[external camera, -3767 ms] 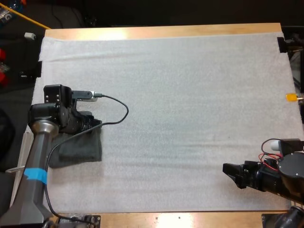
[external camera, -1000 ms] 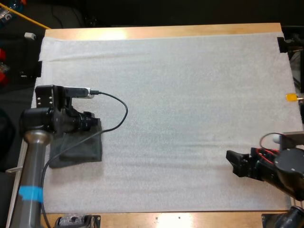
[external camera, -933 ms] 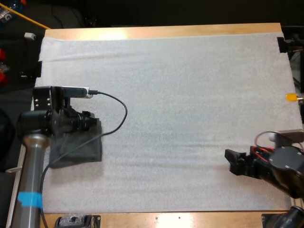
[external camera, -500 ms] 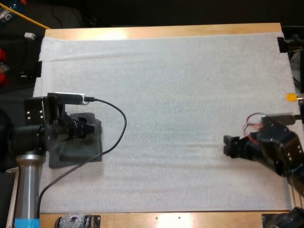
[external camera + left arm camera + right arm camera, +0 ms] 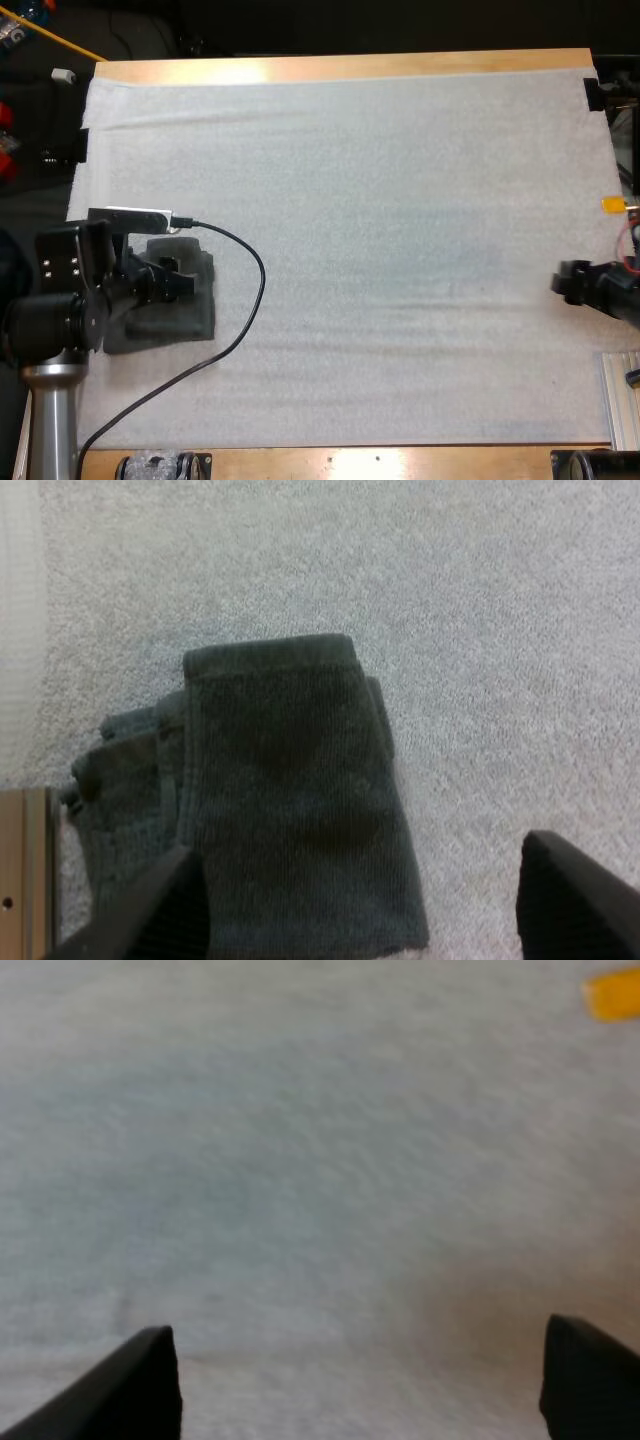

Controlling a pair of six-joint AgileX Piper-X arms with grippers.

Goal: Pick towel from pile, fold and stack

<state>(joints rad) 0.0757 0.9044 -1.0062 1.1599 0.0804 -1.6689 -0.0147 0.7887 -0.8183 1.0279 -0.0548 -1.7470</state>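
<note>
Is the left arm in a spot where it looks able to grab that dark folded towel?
Probably yes. The left gripper hovers right above the folded towel with its fingers open, and the towel lies between them on the white mat.

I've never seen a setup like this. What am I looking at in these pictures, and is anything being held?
These are two robot arms at a wooden table covered by a white mat. One picture looks down from above; the other two come from cameras on each arm's wrist. The black shapes in those are each gripper's two fingers. The left gripper hovers open over a folded stack of dark grey-green towels. The right gripper is open above bare mat. Nothing is held.
</note>
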